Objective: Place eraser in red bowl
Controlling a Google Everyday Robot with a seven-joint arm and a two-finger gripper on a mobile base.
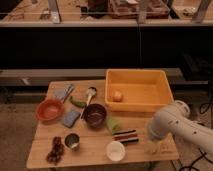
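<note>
The eraser (126, 136), a small striped block, lies on the wooden table (40, 155) near the front, just above the white cup (116, 150). The red bowl (49, 110) sits at the table's left side and looks empty. My gripper (152, 140) hangs at the end of the white arm (176, 124) over the table's front right corner. It is right of the eraser, a short gap away, and far from the red bowl.
A dark brown bowl (94, 115) and a blue-grey pad (71, 118) lie between eraser and red bowl. A yellow bin (161, 102) holding a small orange ball (117, 96) stands at the back right. A metal cup (73, 141), a dark cluster (56, 150) and a green object (112, 125) are nearby.
</note>
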